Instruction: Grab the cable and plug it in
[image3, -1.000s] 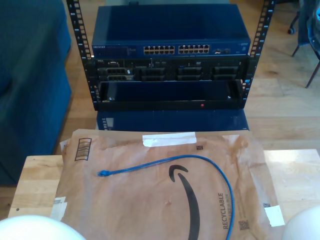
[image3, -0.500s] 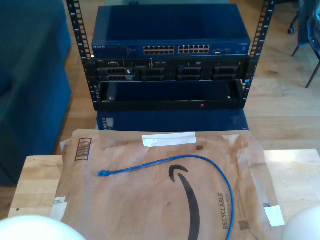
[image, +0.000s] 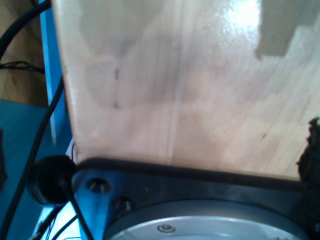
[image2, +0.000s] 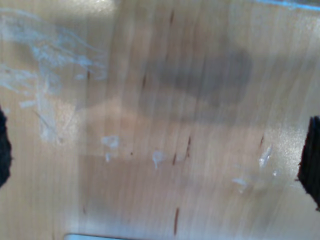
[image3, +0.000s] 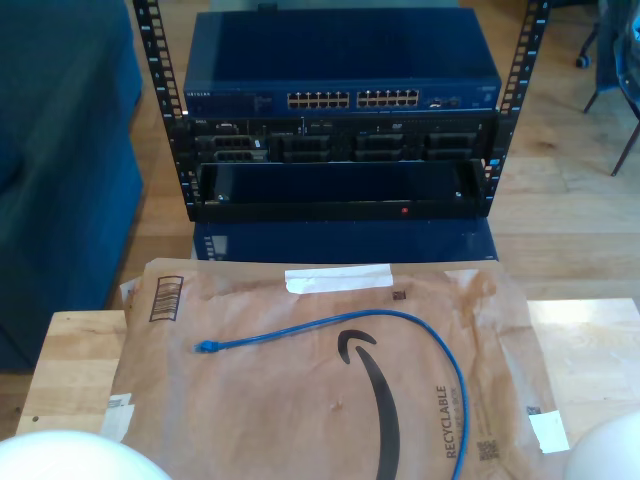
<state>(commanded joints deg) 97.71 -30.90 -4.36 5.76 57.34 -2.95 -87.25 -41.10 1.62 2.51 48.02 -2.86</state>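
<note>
- Pale wooden table (image3: 585, 345), smooth, glossy, faintly scratched.
- Brown paper mailer (image3: 300, 400), matt, creased.
- Bright blue cable (image3: 330, 325), thin, smooth plastic.
- Dark blue metal switch (image3: 340, 65), matt.

A paper mailer (image3: 330, 400) was laid flat on the wooden table (image3: 75, 360), covering most of its middle. The cable (image3: 400, 330) was laid on the mailer, its plug (image3: 204, 347) toward the exterior view's left, the cord arched across to the exterior view's right and run down to the near edge. Behind the table a rack (image3: 340, 150) was stood, with a network switch (image3: 340, 85) mounted uppermost, a server (image3: 340, 140) below it and an open bay (image3: 335, 185) lowest.
</note>
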